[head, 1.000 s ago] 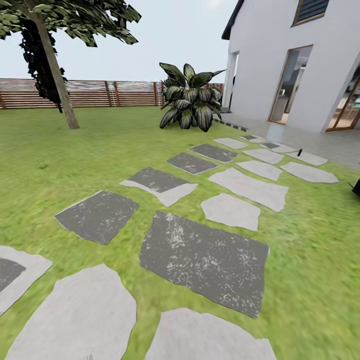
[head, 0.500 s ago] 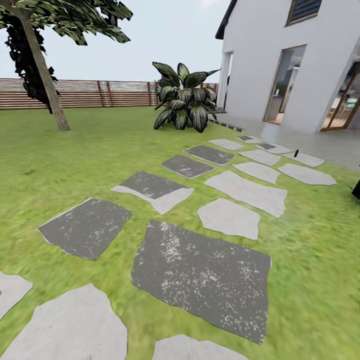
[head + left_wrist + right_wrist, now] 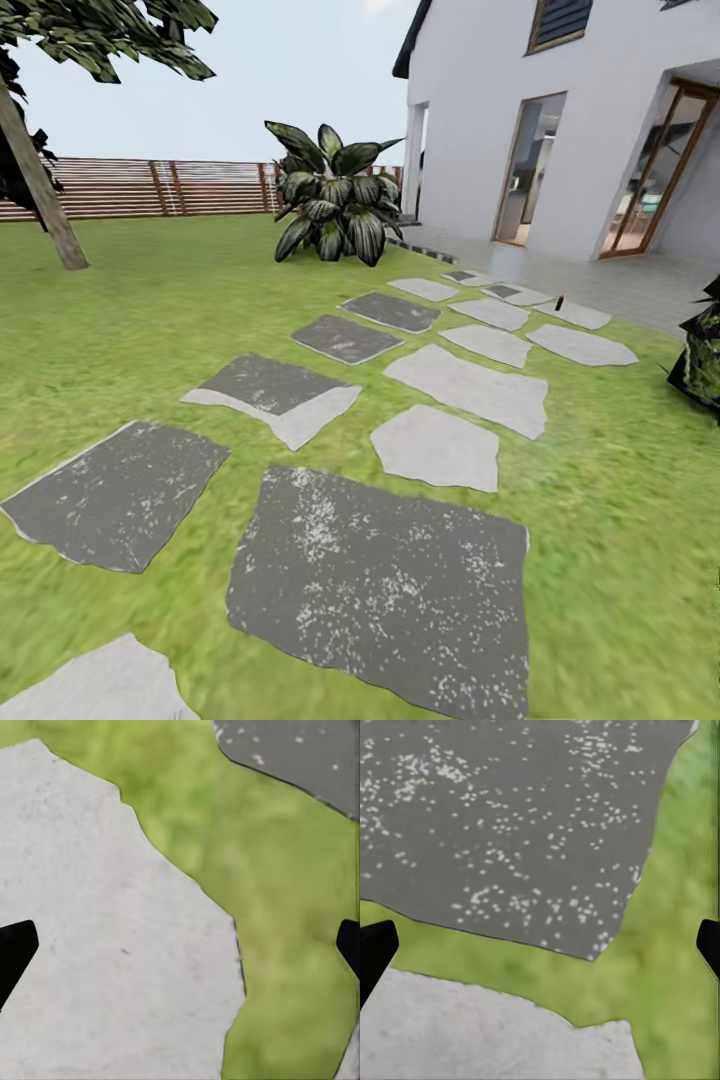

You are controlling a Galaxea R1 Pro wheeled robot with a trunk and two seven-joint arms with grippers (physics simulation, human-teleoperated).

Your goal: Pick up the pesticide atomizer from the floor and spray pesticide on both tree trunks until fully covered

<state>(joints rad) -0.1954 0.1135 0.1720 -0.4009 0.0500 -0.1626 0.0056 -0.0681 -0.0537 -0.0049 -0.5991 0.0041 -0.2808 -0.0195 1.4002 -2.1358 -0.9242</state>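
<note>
I am out in the garden, on the lawn (image 3: 130, 330) with its grey stepping stones (image 3: 385, 580). One tree stands at the far left, its bare grey-brown trunk (image 3: 42, 200) leaning under a dark-green crown (image 3: 110, 30). A small dark upright object (image 3: 559, 301) sits on a far pale stone, too small to identify as the pesticide atomizer. My left gripper (image 3: 180, 945) hangs open over a pale stone and grass. My right gripper (image 3: 540, 945) hangs open over a dark speckled stone, with nothing between its fingers.
A large broad-leaved plant (image 3: 330, 205) grows at the far end of the stone path. The white house (image 3: 480, 110) with glass doors (image 3: 530, 170) and a paved terrace lies to the right. A brown slat fence (image 3: 190, 187) closes the back. A dark shrub (image 3: 705, 360) pokes in at the right edge.
The whole picture has slid leftward and the stones have come nearer, so the camera has moved. The tree is now at the left edge, and the dark shrub at the right edge shows larger.
</note>
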